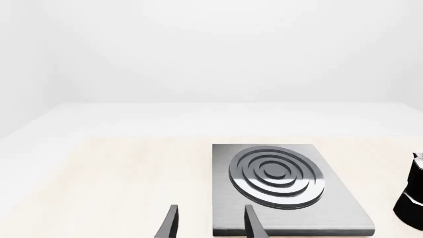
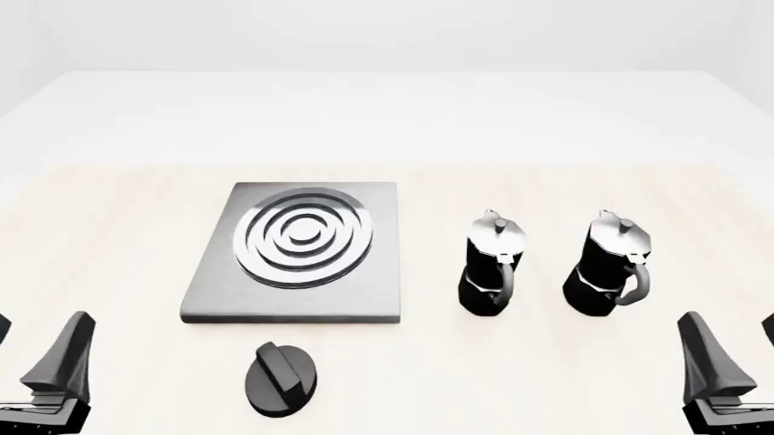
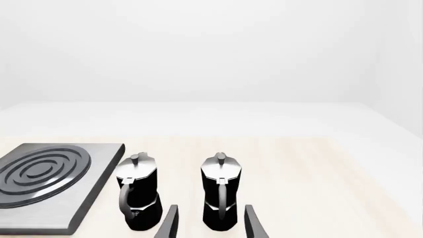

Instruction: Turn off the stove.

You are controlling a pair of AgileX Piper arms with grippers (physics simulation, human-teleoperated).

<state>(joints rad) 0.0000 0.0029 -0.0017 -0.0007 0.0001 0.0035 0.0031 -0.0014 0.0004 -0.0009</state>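
The stove point(image 2: 369, 285) is a flat grey slab with silver burner rings point(image 2: 303, 237), lying left of the table's middle. Its round black ridged knob point(image 2: 281, 379) lies apart on the table, just in front of the slab's near edge. My left gripper point(image 2: 34, 352) stands open at the near left corner, well left of the knob. My right gripper point(image 2: 738, 352) stands open at the near right corner. In the left wrist view the stove point(image 1: 330, 213) lies ahead of the open gripper point(image 1: 210, 218), toward one finger; the knob is out of that view. The right wrist view shows its gripper point(image 3: 211, 218) open.
Two black-and-silver moka pots point(image 2: 492, 265) point(image 2: 608, 265) stand upright side by side right of the stove. From the right wrist they point(image 3: 138, 193) point(image 3: 221, 196) stand just ahead of the fingers, with the stove point(image 3: 99, 191) beside them. One pot point(image 1: 413, 198) shows at the left wrist view's edge.
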